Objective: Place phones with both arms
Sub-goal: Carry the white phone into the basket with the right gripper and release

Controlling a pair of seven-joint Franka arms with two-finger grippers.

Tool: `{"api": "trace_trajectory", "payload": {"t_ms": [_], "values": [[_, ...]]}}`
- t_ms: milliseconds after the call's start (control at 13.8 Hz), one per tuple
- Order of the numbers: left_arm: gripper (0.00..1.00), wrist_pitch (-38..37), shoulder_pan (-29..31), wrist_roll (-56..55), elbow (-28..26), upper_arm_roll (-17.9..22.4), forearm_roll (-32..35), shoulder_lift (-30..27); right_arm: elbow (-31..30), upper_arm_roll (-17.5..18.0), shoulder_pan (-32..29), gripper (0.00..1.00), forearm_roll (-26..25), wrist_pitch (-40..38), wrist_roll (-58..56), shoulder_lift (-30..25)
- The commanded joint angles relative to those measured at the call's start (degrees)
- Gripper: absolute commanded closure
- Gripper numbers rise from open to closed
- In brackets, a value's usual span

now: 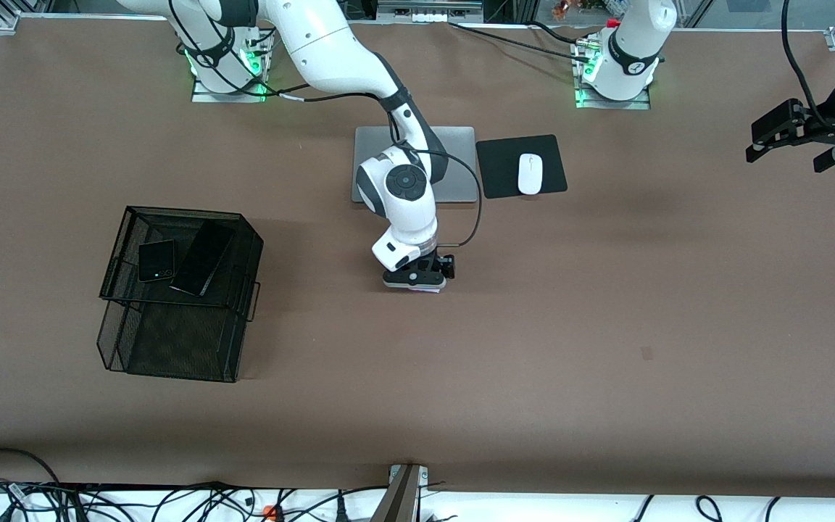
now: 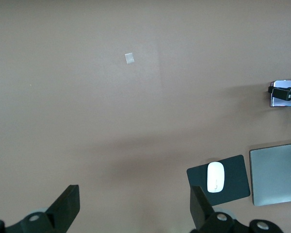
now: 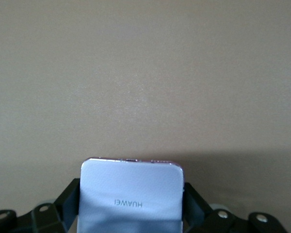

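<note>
Right gripper astride lilac-white phone

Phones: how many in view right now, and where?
3. Small black phone and long black phone lie side by side on the mesh tray's top tier. Pale lilac-white phone sits on the table between the right gripper's fingers. None looks hidden.

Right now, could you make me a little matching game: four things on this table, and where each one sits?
Things:
1. lilac phone
2. mouse
3. long black phone
4. laptop

Places:
A. on the black pad
B. between the right gripper's fingers, on the table
C. on the mesh tray
D. beside the pad, under the right arm

Pairs: 1-B, 2-A, 3-C, 4-D
</note>
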Motion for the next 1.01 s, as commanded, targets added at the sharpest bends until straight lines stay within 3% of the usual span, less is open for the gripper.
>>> {"api": "trace_trajectory", "payload": {"t_ms": [0,144,361,722,939], "values": [[0.0,-0.62,0.01,0.79,0.03,-0.03,0.4,-0.21,1.03,-2.26,-0.13,1.0,-2.26,-7.62,-0.27,-1.9],[0.0,-0.62,0.01,0.7,0.03,-0.03,0.4,-0.21,1.12,-6.04,-0.39,1.0,-2.88,-17.29,-3.07,-7.07],[0.0,-0.62,0.01,0.61,0.03,-0.02,0.4,-0.12,0.6,-11.41,-2.4,1.0,-2.27,-25.39,-13.35,-13.85],[0.0,-1.66,0.01,0.44,0.12,0.06,0.4,0.05,0.6,-16.34,-14.5,1.0,-1.92,-36.74,-38.87,-20.7],[0.0,-1.76,0.01,0.44,0.12,0.06,0.49,0.05,0.6,-16.08,-23.21,1.0,0.01,-35.71,-50.95,-19.24]]}}
